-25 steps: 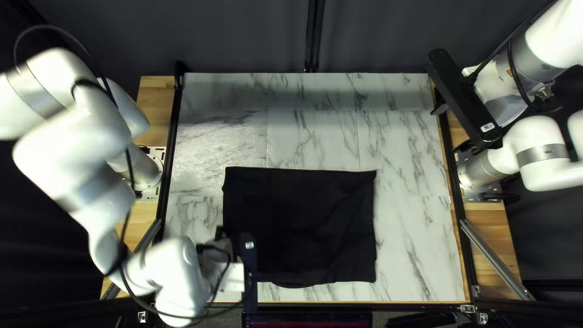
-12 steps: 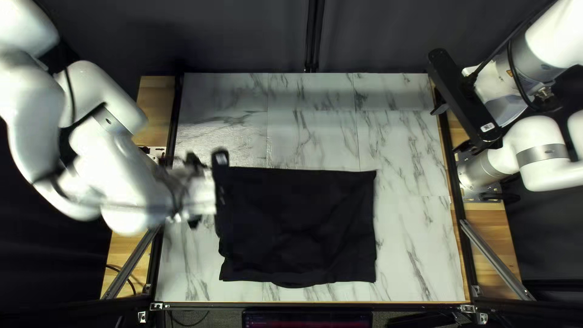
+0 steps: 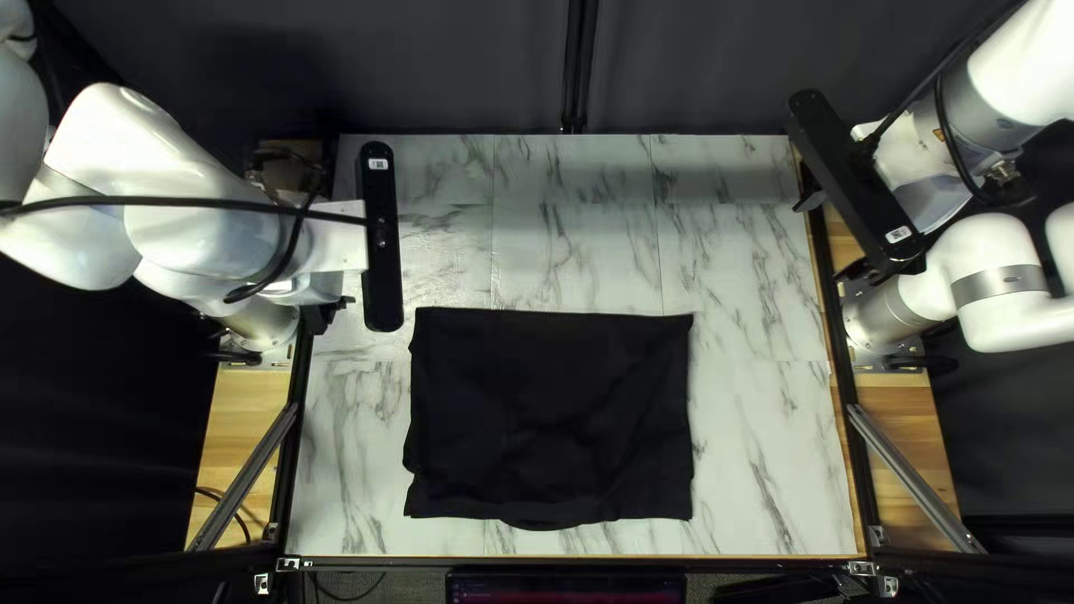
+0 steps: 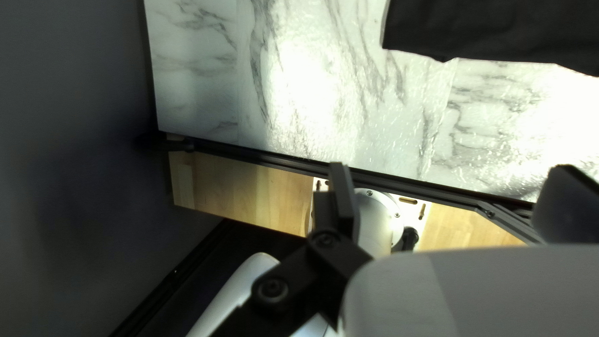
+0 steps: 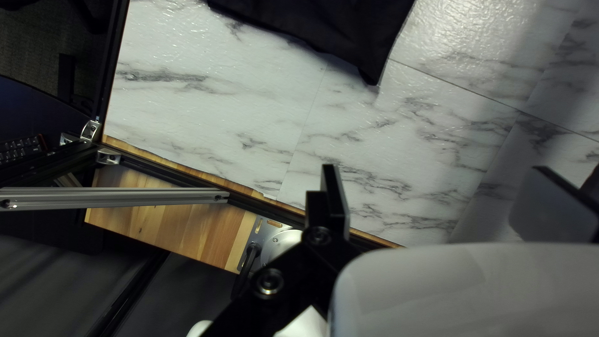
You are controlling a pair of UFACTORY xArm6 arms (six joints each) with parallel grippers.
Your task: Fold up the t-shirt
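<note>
Over the left edge of the table in the top left view is my left gripper (image 3: 326, 315), mostly hidden beneath its arm and the black camera bar. My right gripper (image 3: 855, 270) hangs at the table's right edge, largely covered by its own bar. The black t-shirt (image 3: 548, 414) lies on the table between them as a roughly rectangular folded shape, touched by neither. In the left wrist view my left gripper (image 4: 455, 196) is open and empty, with the shirt (image 4: 493, 25) ahead. The right wrist view shows my right gripper (image 5: 440, 203) open and empty, a shirt corner (image 5: 368, 50) ahead.
The marble-patterned table (image 3: 761, 447) has dark rails and wooden side strips (image 3: 252, 431) around it. Slanted metal bars (image 3: 915, 475) stand at both near corners. A dark curtain (image 3: 448, 67) hangs behind the far edge, and a screen (image 3: 565, 587) sits beyond the near edge.
My left arm has swung away from the shirt's near left corner, up along the left side toward the far left, uncovering that corner. The right arm and the shirt's right side have stayed still.
</note>
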